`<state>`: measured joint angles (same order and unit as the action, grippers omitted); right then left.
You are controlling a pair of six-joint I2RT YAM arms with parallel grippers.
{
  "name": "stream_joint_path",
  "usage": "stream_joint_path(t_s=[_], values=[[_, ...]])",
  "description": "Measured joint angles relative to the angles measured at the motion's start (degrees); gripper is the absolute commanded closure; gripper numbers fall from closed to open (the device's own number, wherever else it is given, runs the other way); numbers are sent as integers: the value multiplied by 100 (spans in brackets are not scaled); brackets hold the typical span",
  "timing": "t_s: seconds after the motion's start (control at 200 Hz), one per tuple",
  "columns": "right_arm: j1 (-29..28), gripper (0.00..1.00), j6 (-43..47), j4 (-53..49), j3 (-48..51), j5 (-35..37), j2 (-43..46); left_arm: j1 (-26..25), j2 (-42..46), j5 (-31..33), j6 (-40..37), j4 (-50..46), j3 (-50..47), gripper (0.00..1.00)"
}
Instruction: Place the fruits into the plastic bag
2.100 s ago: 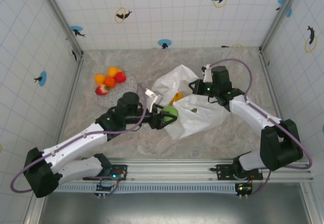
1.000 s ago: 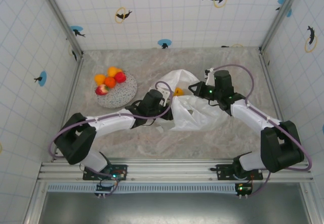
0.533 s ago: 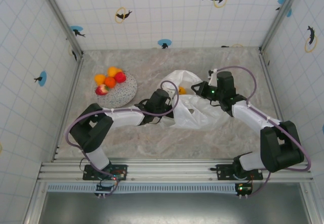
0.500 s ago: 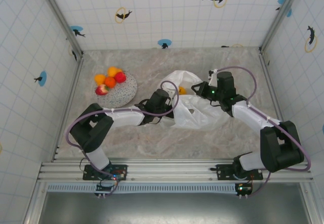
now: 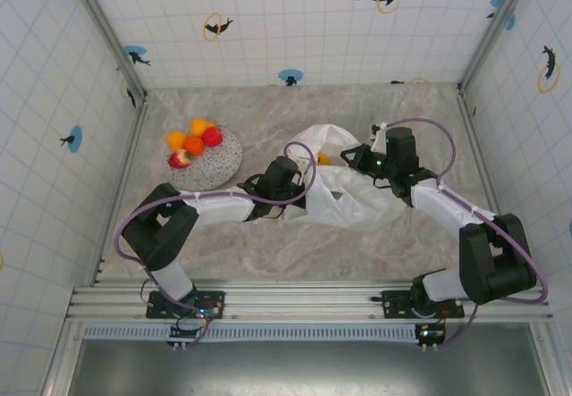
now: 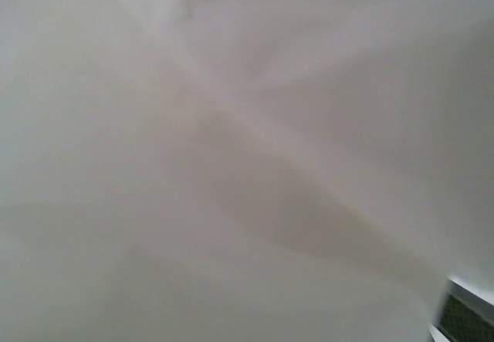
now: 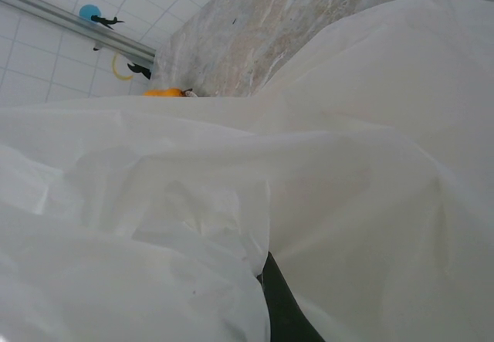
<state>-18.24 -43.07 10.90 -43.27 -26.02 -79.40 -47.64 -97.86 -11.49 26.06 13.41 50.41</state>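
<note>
Arms (image 5: 223,206) both stretched low: left claw (image 5: 302,181) inside plastic bag (image 5: 344,204), state unclear; right claw (image 5: 351,157) seemingly pinching it

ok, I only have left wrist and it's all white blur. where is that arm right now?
Observer: In the top view the left arm is stretched out to the left edge of the plastic bag, with its wrist pressed against the film.
Operator: any fruit at the bag?
Observer: One orange fruit peeks out between the bag's folds on its far side.
Operator: what's left outside?
Observer: Five fruits sit on the grey plate, left of the bag: three orange, two red.
</note>
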Motion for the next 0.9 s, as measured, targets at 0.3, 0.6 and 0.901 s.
stream_joint_path(t_s=[0.3,0.6,0.901], values=[[232,100,66,-9,81,-50,63,2,627,2,-149,-356,-59,15],[369,100,138,-48,177,-94,98,267,1845,-144,-328,-960,-566,15],[369,100,166,-46,177,-105,98,660,2636,-527,-586,-1543,-634,17]])
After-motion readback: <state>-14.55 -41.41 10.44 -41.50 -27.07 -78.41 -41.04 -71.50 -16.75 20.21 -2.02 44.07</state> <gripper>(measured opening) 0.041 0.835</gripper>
